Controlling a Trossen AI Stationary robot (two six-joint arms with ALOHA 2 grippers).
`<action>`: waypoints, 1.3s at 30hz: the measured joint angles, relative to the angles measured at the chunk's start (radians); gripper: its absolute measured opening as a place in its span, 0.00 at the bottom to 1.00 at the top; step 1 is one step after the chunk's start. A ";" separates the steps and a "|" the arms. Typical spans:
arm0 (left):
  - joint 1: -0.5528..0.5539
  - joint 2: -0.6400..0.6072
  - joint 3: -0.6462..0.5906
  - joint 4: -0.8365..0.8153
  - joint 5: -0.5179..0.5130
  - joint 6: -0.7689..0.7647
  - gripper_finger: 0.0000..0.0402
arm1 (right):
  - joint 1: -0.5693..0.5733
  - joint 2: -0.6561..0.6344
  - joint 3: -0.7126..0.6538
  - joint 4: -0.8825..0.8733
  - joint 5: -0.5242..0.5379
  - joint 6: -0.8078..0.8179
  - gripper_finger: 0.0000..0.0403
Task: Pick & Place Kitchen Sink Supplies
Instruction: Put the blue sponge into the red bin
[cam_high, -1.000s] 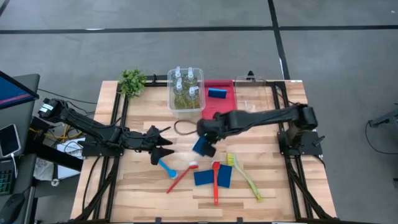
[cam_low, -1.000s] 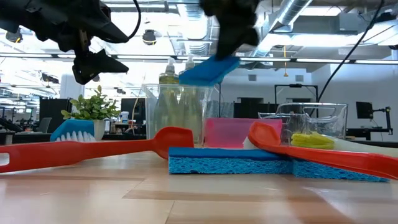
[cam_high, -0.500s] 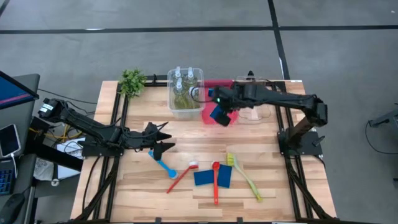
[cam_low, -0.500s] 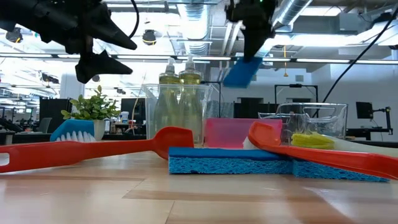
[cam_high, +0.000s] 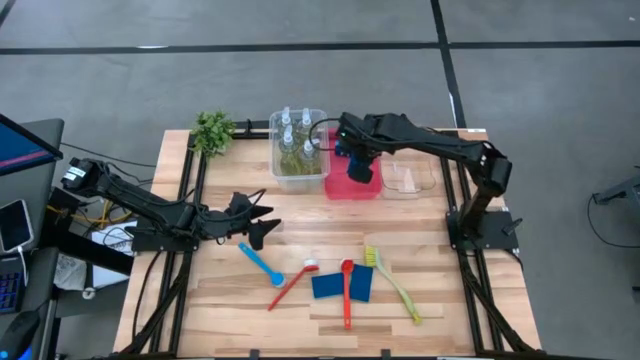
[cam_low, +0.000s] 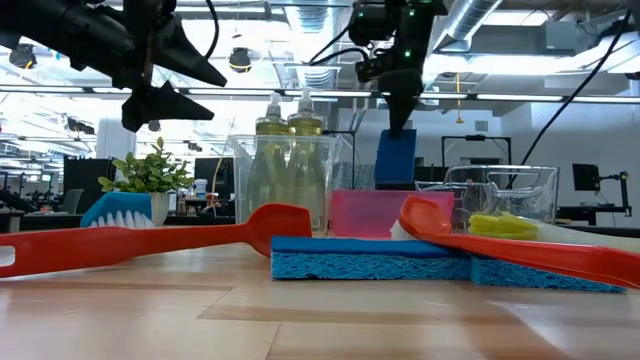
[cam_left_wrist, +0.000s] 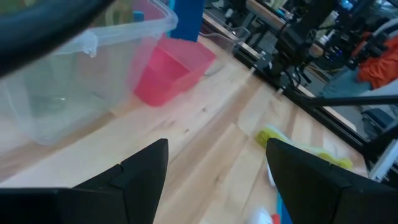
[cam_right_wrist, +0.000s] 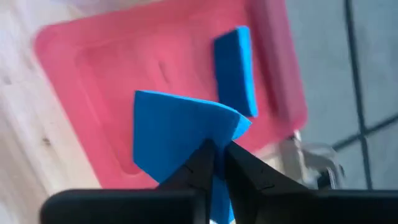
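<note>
My right gripper (cam_high: 355, 160) is over the red bin (cam_high: 340, 185) at the table's far side, shut on a blue sponge (cam_low: 396, 160). A second blue sponge (cam_right_wrist: 236, 68) stands on edge on the bin's floor. Two more blue sponges (cam_high: 342, 286) rest flat on the near table among a blue brush (cam_high: 262, 265), two red brushes (cam_high: 293, 285) and a yellow-green brush (cam_high: 393, 285). Several bottles of yellow-green liquid (cam_high: 298, 140) stand in a clear bin (cam_high: 278, 165). My left gripper (cam_high: 268, 225) hovers open at mid-left, above the blue brush. My right gripper pinches the blue sponge by its top edge (cam_right_wrist: 208, 146) between its two fingers. The fingers come from above, slanting down. The sponge hangs upright below them, its lower end (cam_low: 396, 184) just above the red bin's rim, touching nothing.
A second clear bin (cam_high: 408, 175) stands right of the red bin. A small green plant (cam_high: 212, 130) sits at the far left corner. Bare wood lies between the bins and the brushes. Dark frame rails run along the table's left and right sides.
My right gripper has carried the blue sponge from the table's middle toward the far edge and over the red bin, rolling as it went. The sponge, tilted before, now hangs upright. My left gripper has turned a little in place and stays open.
</note>
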 joint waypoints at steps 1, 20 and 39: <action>0.000 0.000 0.000 0.001 -0.007 -0.001 0.68 | -0.005 0.006 0.000 0.008 -0.010 -0.015 0.10; 0.000 0.000 0.000 0.014 -0.044 -0.037 0.68 | -0.041 0.006 0.001 0.070 -0.023 0.022 0.39; -0.001 0.000 0.000 0.014 0.146 -0.063 0.68 | 0.404 -0.021 0.001 0.057 -0.109 0.291 0.30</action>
